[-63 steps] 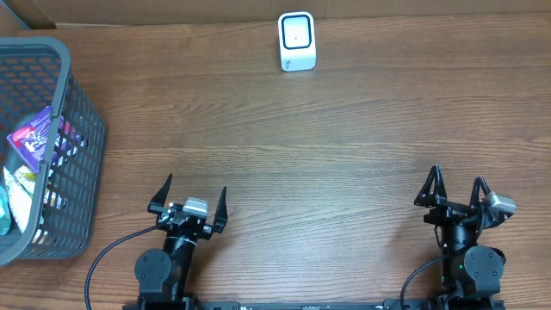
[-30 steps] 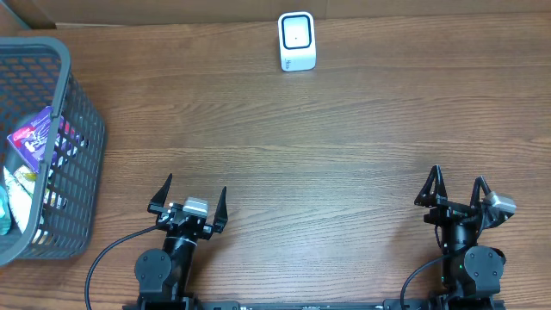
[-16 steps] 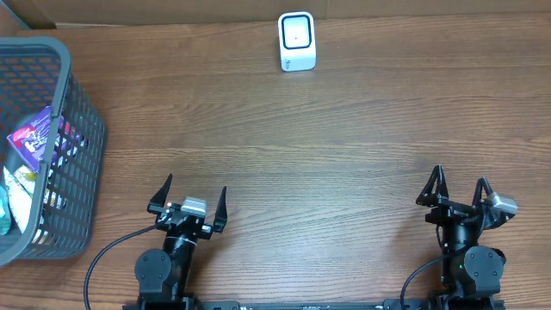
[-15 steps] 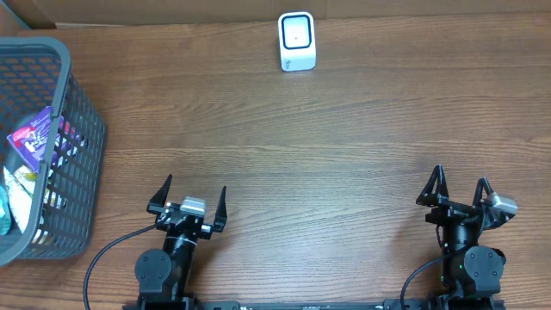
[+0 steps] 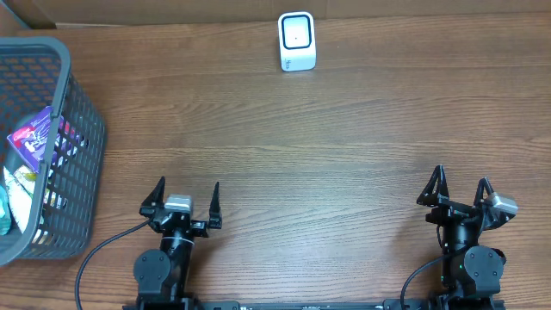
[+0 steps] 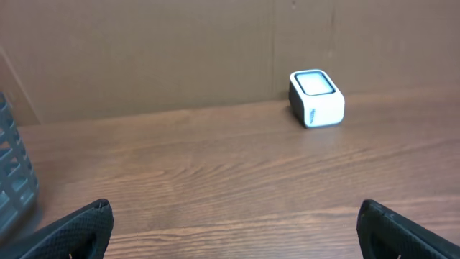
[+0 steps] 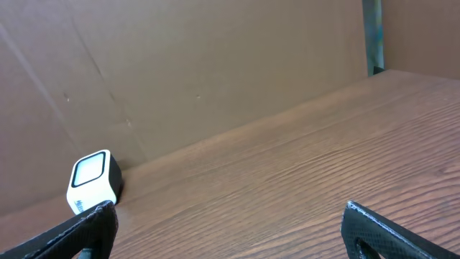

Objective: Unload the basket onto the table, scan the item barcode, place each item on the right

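The white barcode scanner (image 5: 297,40) stands at the far edge of the table, its window facing the arms; it also shows in the left wrist view (image 6: 316,98) and the right wrist view (image 7: 92,181). Packaged items, among them a purple packet (image 5: 34,136), lie in the grey mesh basket (image 5: 82,129) at the left. My left gripper (image 5: 187,185) (image 6: 235,205) is open and holds nothing, near the front edge and to the right of the basket. My right gripper (image 5: 461,177) (image 7: 230,207) is open and holds nothing, at the front right.
A brown cardboard wall (image 6: 180,50) closes off the back of the wooden table (image 5: 327,146). The basket's corner (image 6: 14,180) shows at the left of the left wrist view.
My left gripper has shifted slightly to the left and turned a little. The right arm, scanner and basket have not moved.
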Controlling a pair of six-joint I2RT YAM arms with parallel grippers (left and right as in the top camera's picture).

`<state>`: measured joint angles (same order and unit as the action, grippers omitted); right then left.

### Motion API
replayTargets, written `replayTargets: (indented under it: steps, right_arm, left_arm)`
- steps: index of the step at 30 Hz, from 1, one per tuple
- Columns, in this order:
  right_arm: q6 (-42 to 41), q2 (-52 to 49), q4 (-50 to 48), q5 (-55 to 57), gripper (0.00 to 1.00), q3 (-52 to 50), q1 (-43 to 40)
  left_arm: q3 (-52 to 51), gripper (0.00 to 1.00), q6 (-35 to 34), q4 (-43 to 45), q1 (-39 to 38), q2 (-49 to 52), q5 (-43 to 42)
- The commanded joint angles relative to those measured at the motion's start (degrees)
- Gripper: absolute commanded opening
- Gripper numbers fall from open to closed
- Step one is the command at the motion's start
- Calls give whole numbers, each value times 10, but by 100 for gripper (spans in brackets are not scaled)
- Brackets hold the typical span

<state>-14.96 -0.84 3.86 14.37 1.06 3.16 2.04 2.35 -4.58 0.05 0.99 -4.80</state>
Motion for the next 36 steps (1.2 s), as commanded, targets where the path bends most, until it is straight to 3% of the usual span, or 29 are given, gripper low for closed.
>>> replayTargets:
  steps: [1, 8, 14, 19, 22, 26, 31, 36]
  right_arm:
    - [5, 7, -5, 6, 100, -6, 5]
    - [5, 7, -5, 6, 100, -6, 5]
    - [5, 7, -5, 6, 100, -6, 5]
    - [4, 7, -5, 6, 100, -6, 5]
    - [4, 7, -5, 6, 100, -6, 5]
    - [4, 7, -5, 6, 100, -6, 5]
    - [4, 7, -5, 6, 100, -6, 5]
    - [4, 7, -5, 6, 100, -6, 5]
  left_arm:
    - [50, 100, -43, -6, 3, 11, 10]
    - [200, 100, -43, -76, 3, 131, 6]
    - [424, 100, -36, -205, 3, 316, 2]
    - [669, 100, 6, -417, 3, 505, -59]
    - [832, 100, 5, -572, 3, 622, -74]
    - [992, 99, 2, -715, 3, 729, -84]
    - [1051, 100, -62, -768, 3, 790, -152]
    - [1051, 100, -66, -763, 3, 815, -172]
